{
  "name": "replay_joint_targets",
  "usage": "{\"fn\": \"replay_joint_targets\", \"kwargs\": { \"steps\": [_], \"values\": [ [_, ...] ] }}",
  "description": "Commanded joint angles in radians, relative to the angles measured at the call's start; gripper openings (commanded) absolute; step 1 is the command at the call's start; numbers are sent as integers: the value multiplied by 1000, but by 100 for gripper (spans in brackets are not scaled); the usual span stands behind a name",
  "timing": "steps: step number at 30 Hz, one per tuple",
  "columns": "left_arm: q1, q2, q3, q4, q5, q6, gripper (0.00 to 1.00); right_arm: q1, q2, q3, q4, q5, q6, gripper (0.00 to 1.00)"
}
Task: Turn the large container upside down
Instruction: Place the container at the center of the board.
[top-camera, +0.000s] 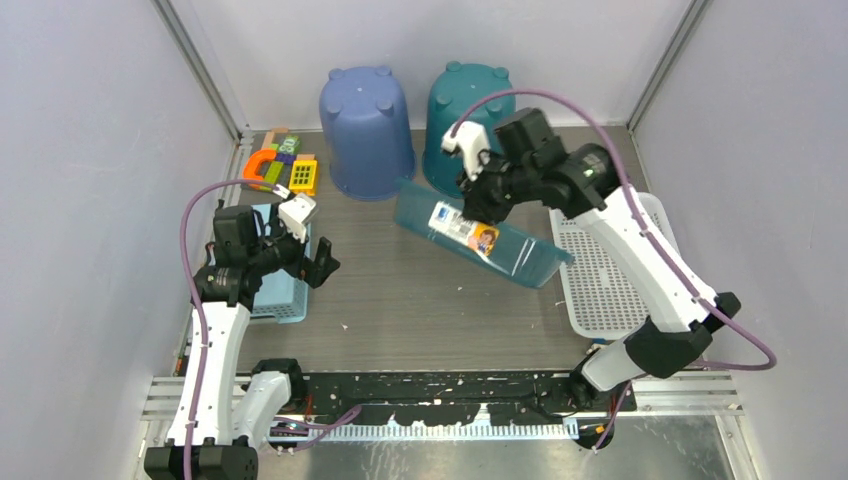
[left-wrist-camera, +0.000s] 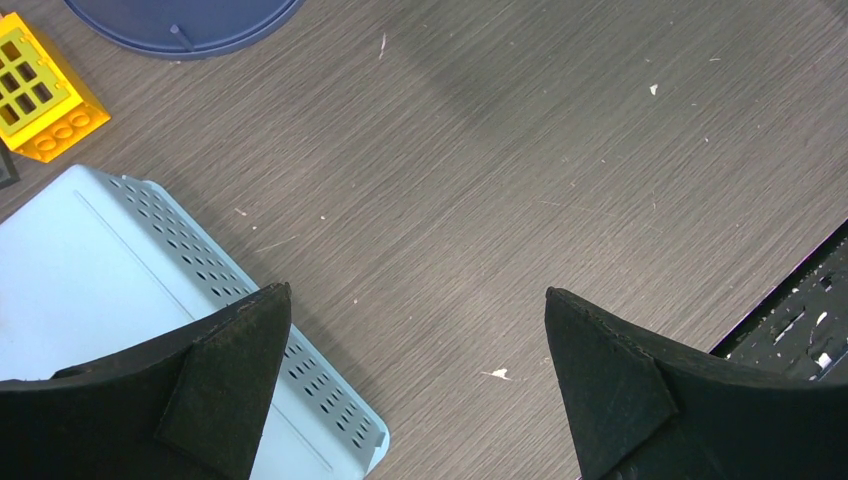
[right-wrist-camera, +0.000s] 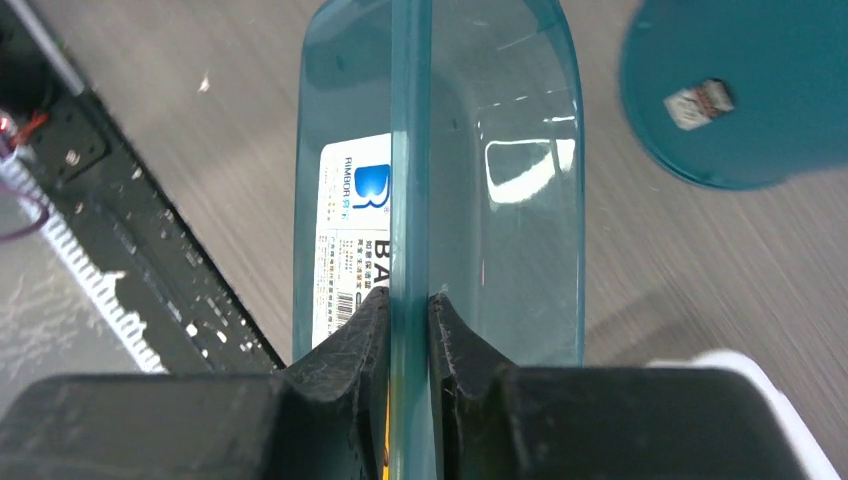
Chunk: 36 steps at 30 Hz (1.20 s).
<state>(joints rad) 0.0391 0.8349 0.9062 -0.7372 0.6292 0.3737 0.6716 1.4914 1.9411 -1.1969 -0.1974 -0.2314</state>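
The large container (top-camera: 500, 248) is a long, clear teal tub with a white label on its side. It hangs tilted in the air above the middle of the table, its far long edge raised. My right gripper (top-camera: 478, 205) is shut on that raised wall. In the right wrist view the fingers (right-wrist-camera: 365, 330) pinch the thin teal wall (right-wrist-camera: 410, 180) from both sides, with the label (right-wrist-camera: 350, 240) to the left of it. My left gripper (top-camera: 312, 264) hangs open over bare table beside the light blue basket, well left of the container. It holds nothing (left-wrist-camera: 415, 292).
An upturned blue bucket (top-camera: 365, 130) and an upturned teal bucket (top-camera: 470, 110) stand at the back. A white perforated tray (top-camera: 610, 270) lies right of the container. On the left are a light blue basket (top-camera: 280, 295) and toy blocks (top-camera: 280, 165).
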Motion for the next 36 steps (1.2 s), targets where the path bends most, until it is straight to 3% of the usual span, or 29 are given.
{"fn": "replay_joint_targets", "kwargs": {
  "steps": [1,11,16,22,36],
  "values": [
    [-2,-2,1,33,5,2,100,73,-18,-123,111,-60,-86,1],
    [-2,12,8,8,42,26,100,149,-109,-554,353,-277,-255,1],
    [-1,15,8,3,48,33,100,158,-153,-731,421,-371,-371,9],
    [-1,18,9,-7,65,44,100,161,-126,-807,407,-487,-447,24],
    [-1,10,5,-27,84,66,100,187,-8,-895,544,-508,-369,31]
  ]
}}
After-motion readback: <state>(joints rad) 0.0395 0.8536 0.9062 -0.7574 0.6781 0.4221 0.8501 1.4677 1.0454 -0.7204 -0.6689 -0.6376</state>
